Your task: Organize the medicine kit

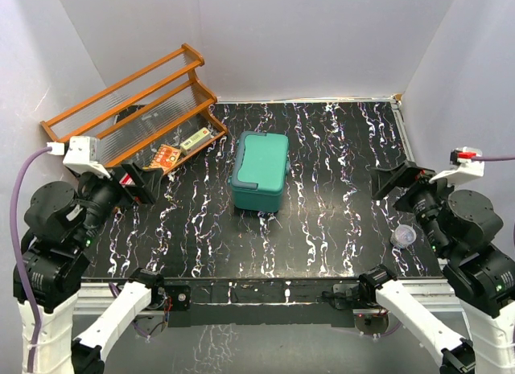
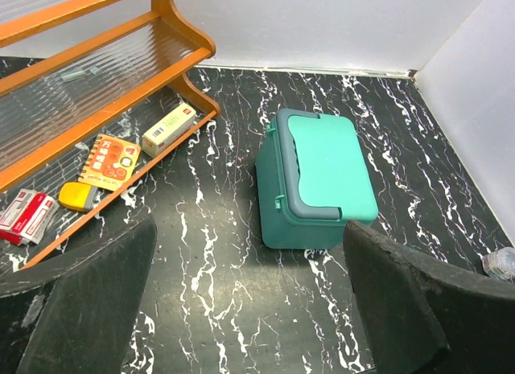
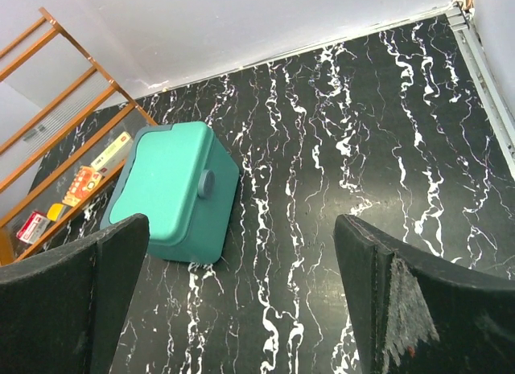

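Black-fingered left gripper (image 2: 249,310) is sitting spread wide, gripping nothing; right gripper (image 3: 241,302) likewise spread and empty. Teal-green rounded plastic medicine kit (image 1: 259,169) is lying ahead of both, between them and well apart, lid down. Ahead-left of the left gripper, small packets (image 2: 113,161) are resting on the orange wooden rack (image 2: 173,20). Suggesting: one claw bracing the body while the other is lifting the lid.

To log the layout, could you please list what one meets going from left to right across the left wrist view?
Red-and-white box → yellow item → orange packet → white box → medicine kit → small clear container.
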Controlling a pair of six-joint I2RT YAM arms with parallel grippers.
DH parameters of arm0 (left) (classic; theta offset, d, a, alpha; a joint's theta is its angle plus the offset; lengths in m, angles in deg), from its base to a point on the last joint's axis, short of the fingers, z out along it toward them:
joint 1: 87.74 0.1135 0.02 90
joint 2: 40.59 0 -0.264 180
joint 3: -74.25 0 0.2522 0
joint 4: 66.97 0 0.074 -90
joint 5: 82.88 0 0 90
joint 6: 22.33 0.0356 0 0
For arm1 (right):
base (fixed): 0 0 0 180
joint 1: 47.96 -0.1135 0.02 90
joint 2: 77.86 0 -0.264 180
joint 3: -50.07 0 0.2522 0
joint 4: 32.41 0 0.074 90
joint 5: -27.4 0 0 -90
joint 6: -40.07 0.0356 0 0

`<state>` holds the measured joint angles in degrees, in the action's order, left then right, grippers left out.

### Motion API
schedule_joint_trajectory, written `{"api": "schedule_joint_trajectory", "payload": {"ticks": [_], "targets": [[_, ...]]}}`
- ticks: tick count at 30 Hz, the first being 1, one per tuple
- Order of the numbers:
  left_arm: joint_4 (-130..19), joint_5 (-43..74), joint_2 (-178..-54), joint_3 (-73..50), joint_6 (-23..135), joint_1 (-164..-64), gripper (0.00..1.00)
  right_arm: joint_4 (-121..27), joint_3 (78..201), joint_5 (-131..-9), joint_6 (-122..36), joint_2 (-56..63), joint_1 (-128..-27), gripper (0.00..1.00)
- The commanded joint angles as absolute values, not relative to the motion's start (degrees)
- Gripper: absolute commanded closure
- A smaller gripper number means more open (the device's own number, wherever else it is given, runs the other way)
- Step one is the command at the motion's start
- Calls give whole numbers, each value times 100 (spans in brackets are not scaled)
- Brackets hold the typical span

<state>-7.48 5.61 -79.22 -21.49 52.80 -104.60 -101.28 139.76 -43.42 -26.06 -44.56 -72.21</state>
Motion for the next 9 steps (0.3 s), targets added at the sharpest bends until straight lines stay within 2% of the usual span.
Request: {"api": "schedule_joint_trajectory", "payload": {"ticks": [1,9], "targets": [[-634,406,-7746,-2110,5340,-10446,1,-10210,13960,-4375,-2582,-4681,-7199,2],[-572,432,-7651,-2019,5198,-10449,1,-10173,13876,-4475,-2550,-4736,-7203,2]]}}
